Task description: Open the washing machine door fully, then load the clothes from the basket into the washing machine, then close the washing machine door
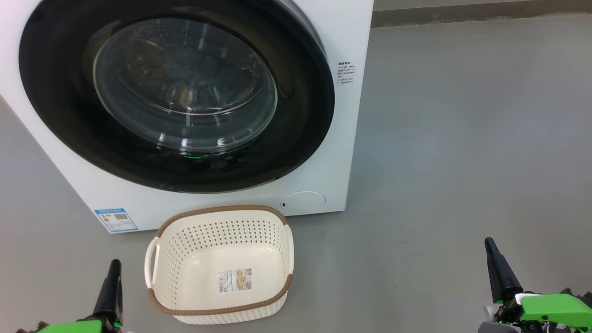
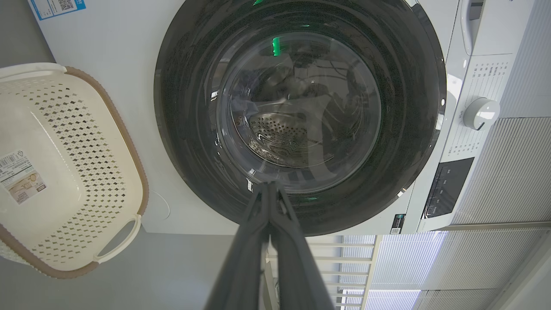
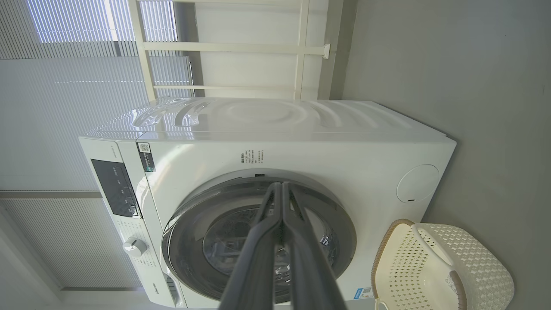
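Two grippers sit low and idle, neither holding anything: the left gripper (image 1: 114, 268) has its two dark fingers pressed flat together, and the right gripper (image 1: 491, 247) is pinched to the same narrow point. In each wrist view the fingers meet in a single blade aimed at the machine front, well apart from it. Just beside the left gripper, on the grey floor (image 1: 439, 138), stands the basket (image 1: 219, 209). Its perforated walls and the label (image 1: 235, 280) on its bottom are bare, with no cloth left in it. Directly behind it rises the washing machine (image 1: 351, 41), and the washing machine door (image 1: 69, 115) lies flush against the white front, its black ring unbroken all round as far as the right wrist view shows. Through the bulging glass there are dim bluish and orange-brown patches that are probably the clothes (image 1: 180, 76) lying in the drum, though reflections blur them. Judging from this, opening, loading and closing are all done and the task is at its end. What the next move calls for is little: at most a check that the door has latched, with a firm push of closed fingers on the black ring if it has not, and otherwise keeping both arms clear of the basket.
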Controlling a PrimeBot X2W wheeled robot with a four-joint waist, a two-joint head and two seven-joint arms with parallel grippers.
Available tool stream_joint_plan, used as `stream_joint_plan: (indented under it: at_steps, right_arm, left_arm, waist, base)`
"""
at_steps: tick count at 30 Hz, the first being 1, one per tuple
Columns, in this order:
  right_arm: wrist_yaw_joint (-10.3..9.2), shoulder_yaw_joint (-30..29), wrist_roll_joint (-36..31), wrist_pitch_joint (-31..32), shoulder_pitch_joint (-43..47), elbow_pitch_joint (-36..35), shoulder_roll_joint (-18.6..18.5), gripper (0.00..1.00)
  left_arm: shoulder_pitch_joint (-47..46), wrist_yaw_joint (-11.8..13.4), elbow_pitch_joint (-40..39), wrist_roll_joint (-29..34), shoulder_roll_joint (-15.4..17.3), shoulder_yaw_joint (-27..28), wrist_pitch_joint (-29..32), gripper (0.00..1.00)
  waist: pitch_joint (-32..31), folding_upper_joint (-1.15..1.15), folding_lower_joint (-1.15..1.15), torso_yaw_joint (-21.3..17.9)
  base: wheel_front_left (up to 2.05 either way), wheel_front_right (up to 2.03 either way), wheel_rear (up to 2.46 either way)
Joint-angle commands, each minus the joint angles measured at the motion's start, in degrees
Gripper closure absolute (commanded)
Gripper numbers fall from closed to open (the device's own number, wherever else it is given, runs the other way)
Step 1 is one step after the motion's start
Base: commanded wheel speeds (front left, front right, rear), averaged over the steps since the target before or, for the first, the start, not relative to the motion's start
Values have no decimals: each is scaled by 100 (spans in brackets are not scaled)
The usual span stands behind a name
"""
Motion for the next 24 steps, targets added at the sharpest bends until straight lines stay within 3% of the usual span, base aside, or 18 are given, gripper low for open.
stream_joint_plan:
  at_steps: [1,24]
  right_arm:
    - [-6,139,24,44,-226,-165,-23,100]
    - [-6,139,24,44,-226,-165,-23,100]
  left_arm:
    - [-219,-19,-156,-19,115,191,16,100]
    - [-219,-19,-156,-20,115,191,16,100]
  waist:
    - [0,0,0,0]
    - [0,0,0,0]
  base:
    - [0,0,0]
    - [0,0,0]
